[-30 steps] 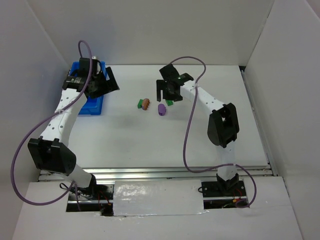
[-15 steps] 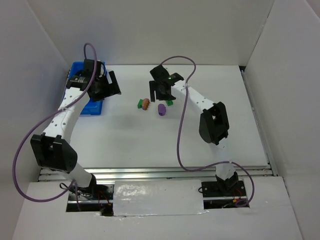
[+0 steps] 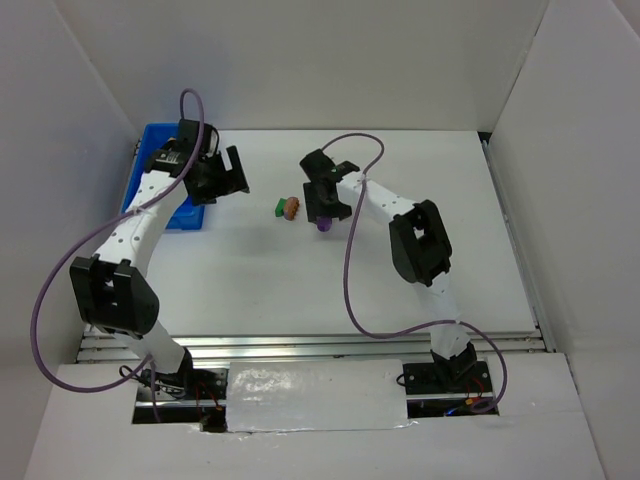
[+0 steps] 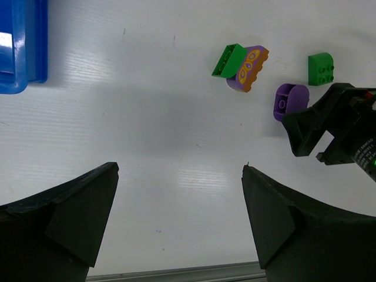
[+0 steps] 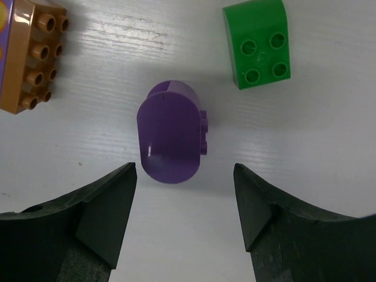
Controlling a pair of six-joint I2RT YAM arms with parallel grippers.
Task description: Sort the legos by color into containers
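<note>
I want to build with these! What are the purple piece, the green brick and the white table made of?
The purple piece looks like hard, glossy plastic: smooth, with a light glint and moulded studs. The green brick looks the same, with four round studs. The white table shows fine parallel ribs, perhaps corrugated plastic sheet; I cannot be sure.

The purple oval plastic piece (image 5: 170,132) is smooth and glossy, with a small glint near its rounded end. The green studded plastic block (image 5: 257,42) has a softer sheen, and the brown studded plastic block (image 5: 29,64) shines along its edge. The white table (image 5: 329,147) is matt, finely ribbed and scuffed. The bright blue rectangular plastic bin (image 4: 23,47) gleams. The right gripper (image 5: 185,194) has fingers (image 5: 100,217) of matt black plastic.
</note>
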